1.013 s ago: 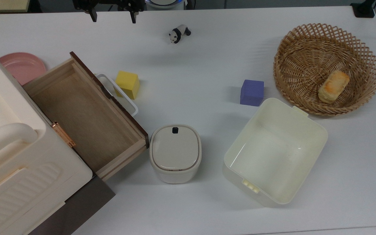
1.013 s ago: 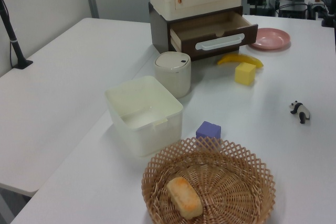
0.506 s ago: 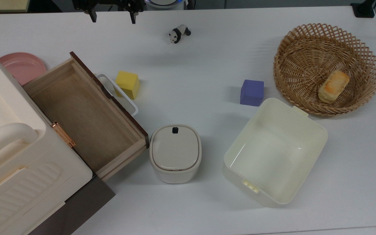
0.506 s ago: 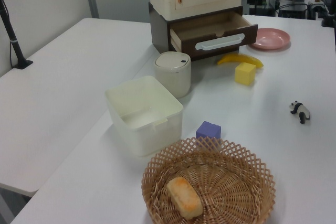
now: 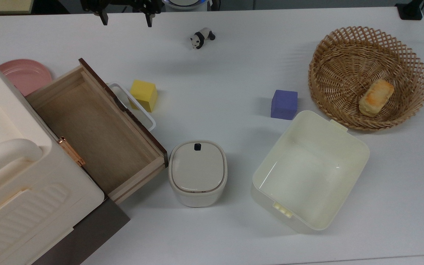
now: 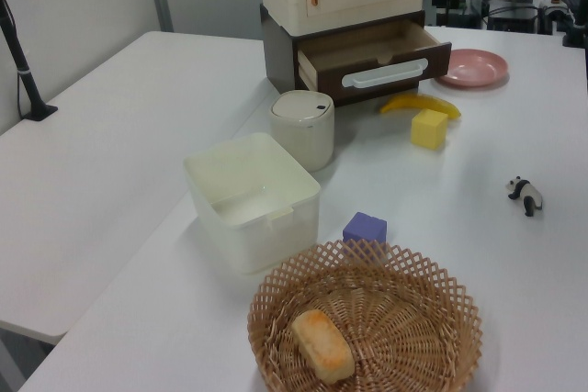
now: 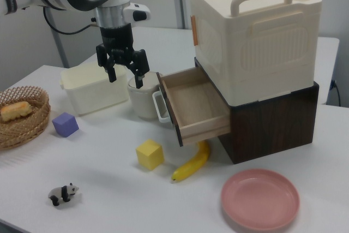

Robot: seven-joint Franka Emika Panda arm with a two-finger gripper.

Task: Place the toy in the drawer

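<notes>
Panda toy [image 5: 202, 38] standing on white tabletop [image 5: 234, 70], well apart from open drawer [image 5: 98, 129].
Fingers [image 7: 138, 79] spread apart, holding nothing, raised above tabletop; yellow cube [image 5: 144, 95] just beside drawer's white handle [image 5: 134, 106].

No text, label, brand, number or sign can be read on anything in these views. The cream cabinet [image 7: 256, 31], the wooden drawer [image 5: 98, 132], the lidded cream canister [image 5: 197, 172] and the cream bin [image 5: 309, 171] all carry plain surfaces. The yellow cube [image 5: 144, 95] and purple cube [image 5: 284, 104] are unmarked too.
</notes>
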